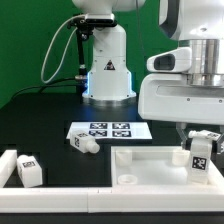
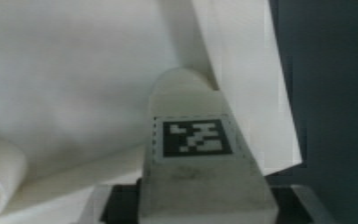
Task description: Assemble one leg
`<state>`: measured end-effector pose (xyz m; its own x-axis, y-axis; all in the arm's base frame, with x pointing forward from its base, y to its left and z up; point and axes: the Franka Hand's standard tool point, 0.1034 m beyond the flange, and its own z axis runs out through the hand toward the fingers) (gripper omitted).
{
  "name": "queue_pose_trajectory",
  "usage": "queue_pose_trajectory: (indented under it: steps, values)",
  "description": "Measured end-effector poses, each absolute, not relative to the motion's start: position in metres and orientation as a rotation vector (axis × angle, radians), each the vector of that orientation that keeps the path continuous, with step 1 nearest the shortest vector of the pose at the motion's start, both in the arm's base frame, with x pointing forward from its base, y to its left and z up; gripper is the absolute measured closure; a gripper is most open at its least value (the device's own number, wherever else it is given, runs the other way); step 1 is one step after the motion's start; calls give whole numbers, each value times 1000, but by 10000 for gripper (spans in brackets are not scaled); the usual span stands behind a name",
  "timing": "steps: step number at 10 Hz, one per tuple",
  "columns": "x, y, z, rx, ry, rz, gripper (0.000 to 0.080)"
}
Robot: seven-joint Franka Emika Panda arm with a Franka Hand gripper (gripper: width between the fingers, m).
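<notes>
My gripper [image 1: 203, 152] is shut on a leg [image 1: 201, 157], a stubby white peg with a black-and-white tag, held upright over the right part of the big white square panel [image 1: 150, 165]. In the wrist view the held leg [image 2: 195, 140] fills the middle between the two dark fingers [image 2: 126, 203], with the panel's surface [image 2: 69, 90] and its raised rim behind it. Another leg [image 1: 85, 144] lies on the table by the marker board. A further leg [image 1: 28, 171] lies at the exterior view's left front.
The marker board [image 1: 110, 130] lies behind the panel. The robot base [image 1: 107, 70] stands at the back. A white bar [image 1: 70, 205] runs along the front edge. A round socket [image 1: 127, 181] shows in the panel's near corner.
</notes>
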<state>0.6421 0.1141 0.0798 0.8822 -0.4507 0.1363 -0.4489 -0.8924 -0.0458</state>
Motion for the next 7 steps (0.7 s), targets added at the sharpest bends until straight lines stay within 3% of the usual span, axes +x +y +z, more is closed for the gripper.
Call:
queue_pose_trajectory:
  steps: [7]
  values:
    - [638,112,78,-2124,2147,-82,514]
